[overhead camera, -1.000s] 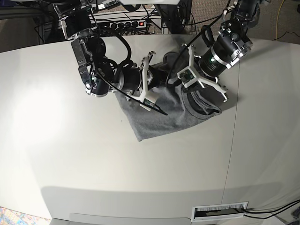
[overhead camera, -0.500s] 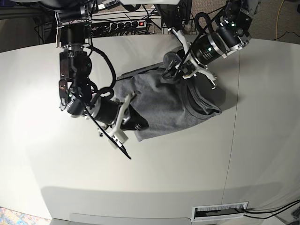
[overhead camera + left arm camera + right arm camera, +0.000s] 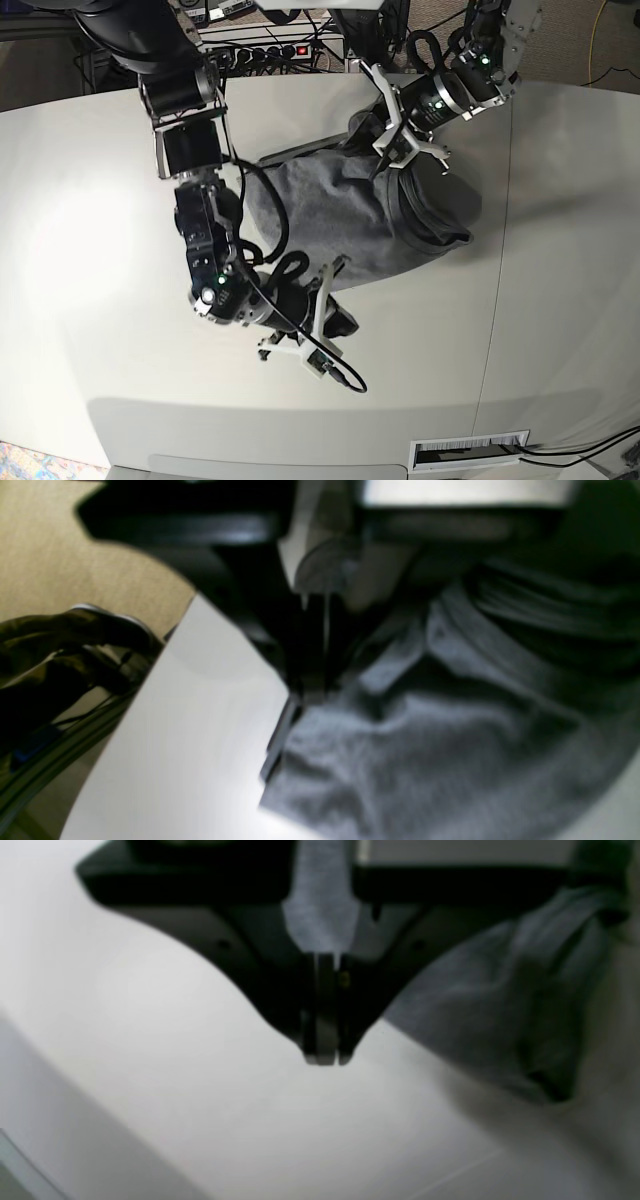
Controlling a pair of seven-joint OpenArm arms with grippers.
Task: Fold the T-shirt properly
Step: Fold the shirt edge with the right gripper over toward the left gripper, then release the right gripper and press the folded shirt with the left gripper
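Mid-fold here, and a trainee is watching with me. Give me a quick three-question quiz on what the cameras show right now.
1. True or false: the right gripper has its jaws wide open.
2. In the base view, which gripper sits at the far edge of the T-shirt: A) left, B) right, C) neither?
3. Fill in: the T-shirt lies on the ____ table.

Key:
1. False; the jaws are shut, with grey cloth showing between them higher up.
2. A; the left gripper is at the far edge, near the collar.
3. White.
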